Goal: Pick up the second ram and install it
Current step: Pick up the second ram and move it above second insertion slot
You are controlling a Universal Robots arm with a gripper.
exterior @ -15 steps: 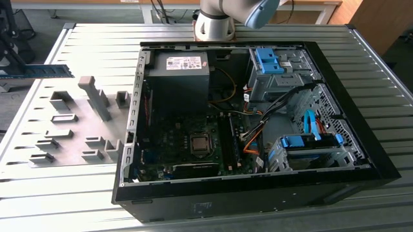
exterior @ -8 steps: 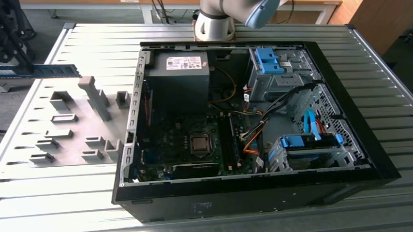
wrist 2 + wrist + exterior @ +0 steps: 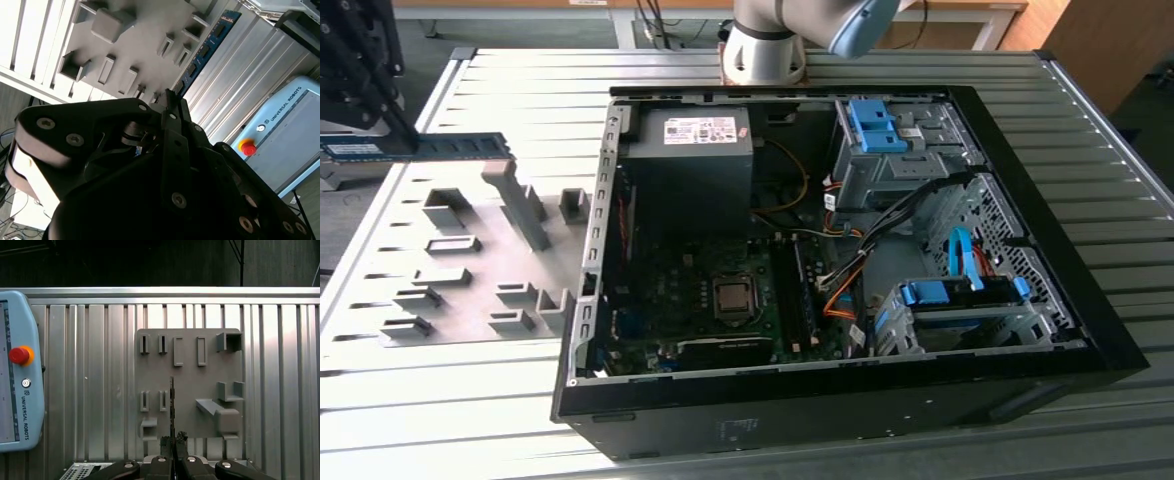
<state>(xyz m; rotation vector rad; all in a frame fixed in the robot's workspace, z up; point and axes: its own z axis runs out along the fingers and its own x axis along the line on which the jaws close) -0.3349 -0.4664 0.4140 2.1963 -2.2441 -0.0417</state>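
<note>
Arm (image 3: pixel 767 40) base sits at the far edge of the slatted table (image 3: pixel 520 80), behind the open PC case (image 3: pixel 1107 330). The tool end is out at the exterior view's left, high above the grey fixture plate (image 3: pixel 467 270).

Gripper (image 3: pixel 173 441) points down at the plate. Its fingers are pinched together on the second ram (image 3: pixel 454 146), with no gap visible either side of the board in the first wrist view.

Ram is a long, thin blue board with dark chips, held on edge with its long side level. It's high above the plate, well apart from the case and the motherboard (image 3: pixel 707 300). Its lower edge is clear of the plate.

View differences:
- exterior view: shows the ram's flat face, with a pale sticker near the end at the frame's edge, plus the case interior
- first wrist view: ram is edge-on, just a thin dark line running out from the fingertips across the plate's slots
- second wrist view: ram is oblique, chips visible in a row, stretching away from the dark gripper body
- both wrist views: teach pendant (image 3: pixel 15 390) with a red stop button (image 3: pixel 19 355) lying on the table beside the plate
</note>
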